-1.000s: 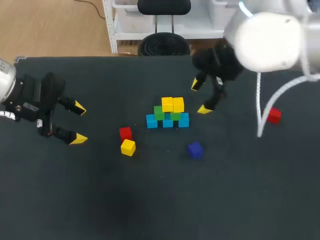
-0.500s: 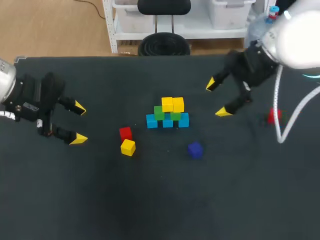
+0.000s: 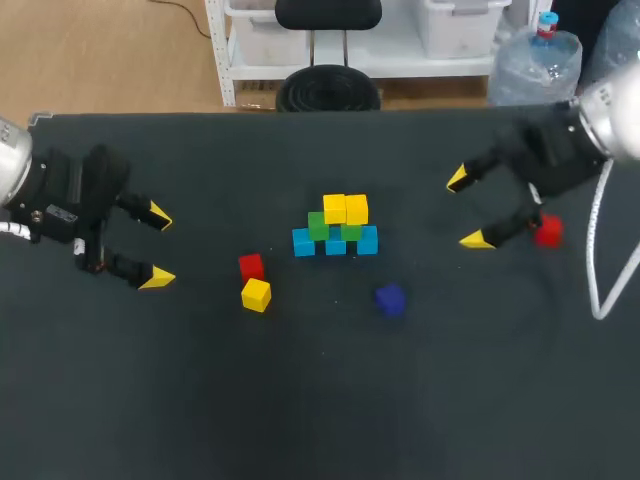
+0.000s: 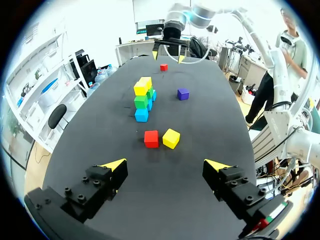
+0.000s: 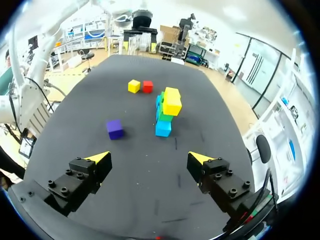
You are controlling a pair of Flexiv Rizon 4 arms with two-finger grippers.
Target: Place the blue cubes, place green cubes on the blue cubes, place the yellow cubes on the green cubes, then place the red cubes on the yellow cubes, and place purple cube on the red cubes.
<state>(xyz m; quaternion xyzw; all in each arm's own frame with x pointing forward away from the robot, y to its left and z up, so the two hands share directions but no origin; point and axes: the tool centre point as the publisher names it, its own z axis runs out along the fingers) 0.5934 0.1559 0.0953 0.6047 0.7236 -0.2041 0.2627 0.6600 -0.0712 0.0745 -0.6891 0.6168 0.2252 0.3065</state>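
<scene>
So far the stack [image 3: 337, 228] at frame centre has blue cubes [image 3: 335, 243] at the bottom, green cubes [image 3: 318, 226] on them and two yellow cubes [image 3: 346, 209] on top, with no red or purple placed yet. A red cube [image 3: 251, 266] and a loose yellow cube [image 3: 256, 295] lie lower left of it, and the purple cube [image 3: 390, 299] lower right. The second red cube [image 3: 547, 231] at far right is partly hidden behind my right gripper [image 3: 467, 209], which is wide open and empty. My left gripper [image 3: 159, 246] at the left is also spread wide, holding nothing.

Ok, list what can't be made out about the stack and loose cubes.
Head view: a finger of the right gripper partly covers the far red cube.
Right wrist view: yellow cubes hide most of the green cubes.
Left wrist view: blue cubes overlap, count unclear.
</scene>
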